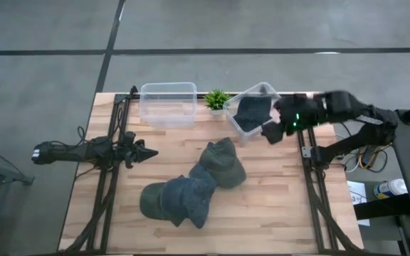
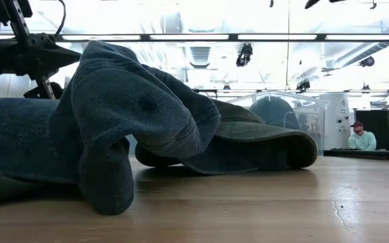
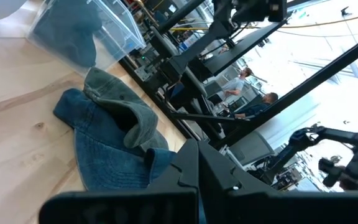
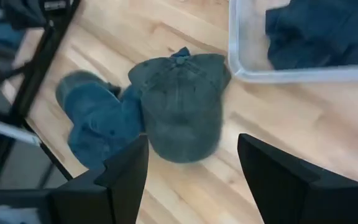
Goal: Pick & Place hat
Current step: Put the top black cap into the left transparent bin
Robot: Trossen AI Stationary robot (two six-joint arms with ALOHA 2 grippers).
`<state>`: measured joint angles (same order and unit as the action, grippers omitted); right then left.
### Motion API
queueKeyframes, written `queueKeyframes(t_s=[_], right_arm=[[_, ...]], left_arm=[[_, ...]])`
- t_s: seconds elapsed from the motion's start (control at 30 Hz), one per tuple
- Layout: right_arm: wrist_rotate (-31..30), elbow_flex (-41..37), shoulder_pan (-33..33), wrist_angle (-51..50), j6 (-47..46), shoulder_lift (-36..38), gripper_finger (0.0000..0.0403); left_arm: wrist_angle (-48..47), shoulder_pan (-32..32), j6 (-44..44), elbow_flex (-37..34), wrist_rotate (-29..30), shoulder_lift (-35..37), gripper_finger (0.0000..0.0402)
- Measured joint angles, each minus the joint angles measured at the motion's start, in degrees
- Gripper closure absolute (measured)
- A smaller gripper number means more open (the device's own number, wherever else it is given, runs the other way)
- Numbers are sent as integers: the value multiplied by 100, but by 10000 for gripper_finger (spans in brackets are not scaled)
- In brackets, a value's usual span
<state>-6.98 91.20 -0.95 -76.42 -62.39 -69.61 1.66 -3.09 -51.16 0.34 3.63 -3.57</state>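
Two grippers show over the wooden table (image 1: 262, 213), and neither one is among the hats. The right gripper (image 4: 191, 168) hangs in the air with its two dark fingers (image 4: 126, 174) spread wide apart and nothing between them; it touches no hat. In the high view the right gripper (image 1: 272, 131) sits just beside the outer edge of a tilted clear bin (image 1: 235, 119), which holds a dark blue hat (image 1: 251, 110). Below and ahead of its open fingers lies a grey-green cap (image 4: 179, 102) flat on the table, well clear of the fingertips. Touching that cap on its far side from the bin is a blue denim cap (image 4: 98, 124), and in the high view a further dark cap (image 1: 151, 200) lies against the denim one, farthest from the right gripper. A second clear bin (image 1: 168, 104) stands upright beyond the tilted one, with a small green plant (image 1: 216, 99) between the two bins. The left gripper (image 1: 142, 152) waits at the opposite side of the table, its fingers pressed together and holding nothing, apart from the pile of caps.
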Motion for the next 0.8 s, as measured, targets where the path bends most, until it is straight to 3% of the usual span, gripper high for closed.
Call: queueKeyframes(t_s=[0.33, 0.53, 0.67, 0.8], right_arm=[[-985, -2627, -2033, 1693, -3658, 546, 99], [-1777, -4368, -2719, 4398, -5216, 598, 94], [-2484, -5309, -3116, 6153, -5886, 250, 94], [-3117, -5862, -3438, 7209, -6642, -306, 94]], left_arm=[[-3, -1, 20, 0, -114, 0, 401], [1, 0, 160, 0, -115, 0, 401], [8, -2, 160, 0, -116, 0, 401], [30, -2, 158, 0, -115, 0, 401]])
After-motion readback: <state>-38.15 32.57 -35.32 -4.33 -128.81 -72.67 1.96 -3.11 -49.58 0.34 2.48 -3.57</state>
